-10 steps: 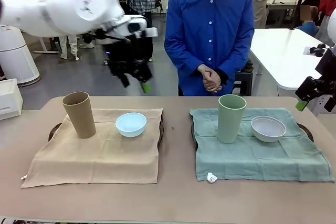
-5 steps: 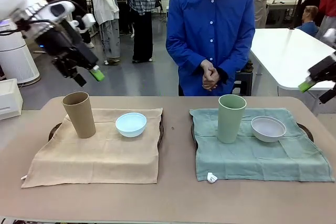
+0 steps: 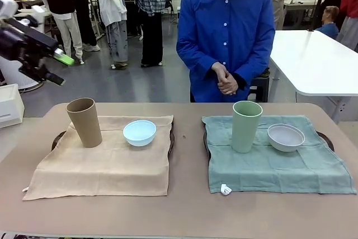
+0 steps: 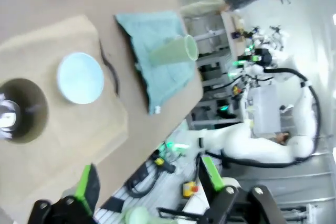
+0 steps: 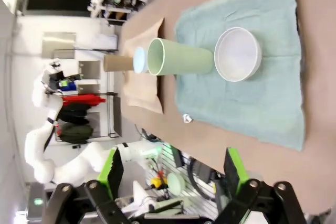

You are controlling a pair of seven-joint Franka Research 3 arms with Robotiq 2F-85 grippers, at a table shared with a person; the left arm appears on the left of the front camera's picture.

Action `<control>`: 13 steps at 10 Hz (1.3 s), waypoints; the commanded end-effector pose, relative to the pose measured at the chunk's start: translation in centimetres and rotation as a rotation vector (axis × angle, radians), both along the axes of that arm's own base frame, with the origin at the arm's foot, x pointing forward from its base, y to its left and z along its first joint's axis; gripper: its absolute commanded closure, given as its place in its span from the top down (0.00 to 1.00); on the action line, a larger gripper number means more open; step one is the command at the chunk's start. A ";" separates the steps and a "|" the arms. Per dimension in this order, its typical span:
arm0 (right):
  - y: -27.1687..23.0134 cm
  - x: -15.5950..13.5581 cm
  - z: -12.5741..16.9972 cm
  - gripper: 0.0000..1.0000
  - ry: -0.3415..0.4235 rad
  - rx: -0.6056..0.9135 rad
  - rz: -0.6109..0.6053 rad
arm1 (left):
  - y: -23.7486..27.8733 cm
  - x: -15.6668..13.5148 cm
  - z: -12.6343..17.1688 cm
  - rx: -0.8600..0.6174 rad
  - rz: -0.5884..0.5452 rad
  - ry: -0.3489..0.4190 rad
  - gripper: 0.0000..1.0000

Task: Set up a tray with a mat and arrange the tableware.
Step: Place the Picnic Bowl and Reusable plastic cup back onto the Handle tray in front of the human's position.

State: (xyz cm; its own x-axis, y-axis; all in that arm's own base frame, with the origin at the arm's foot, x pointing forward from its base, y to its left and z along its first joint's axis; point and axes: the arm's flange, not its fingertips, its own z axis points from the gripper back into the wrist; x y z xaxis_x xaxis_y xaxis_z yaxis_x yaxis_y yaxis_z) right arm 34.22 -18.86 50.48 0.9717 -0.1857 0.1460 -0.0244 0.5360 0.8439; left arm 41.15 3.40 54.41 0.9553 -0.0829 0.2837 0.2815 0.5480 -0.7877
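Grippers first: I see my left gripper (image 3: pixel 59 66) raised at the far left above the worktop (image 3: pixel 184 211), fingers wide apart, holding nothing. My right gripper (image 5: pixel 170 174) also stands wide apart and empty, high off to the right of the green mat (image 3: pixel 279 160). On this mat stand the mint tumbler (image 3: pixel 246 126) and the white bowl (image 3: pixel 286 137). On the tan mat (image 3: pixel 106 160) stand the tan tumbler (image 3: pixel 84 121) and the blue bowl (image 3: pixel 139 132). Both bowls look empty.

Bare table (image 3: pixel 187 138) lane separates the two mats.
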 end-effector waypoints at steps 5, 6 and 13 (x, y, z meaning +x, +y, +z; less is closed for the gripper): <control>-3.0 0.1 -2.5 1.00 0.029 0.119 0.014 | 10.3 -2.3 -5.0 -0.210 0.164 0.119 1.00; -3.3 -0.2 -3.0 1.00 0.062 0.118 0.013 | 11.1 -2.8 -5.4 -0.179 0.155 0.148 1.00; -2.3 -0.1 -3.7 1.00 0.183 0.036 0.049 | 9.2 -2.5 -5.5 -0.005 0.087 0.211 1.00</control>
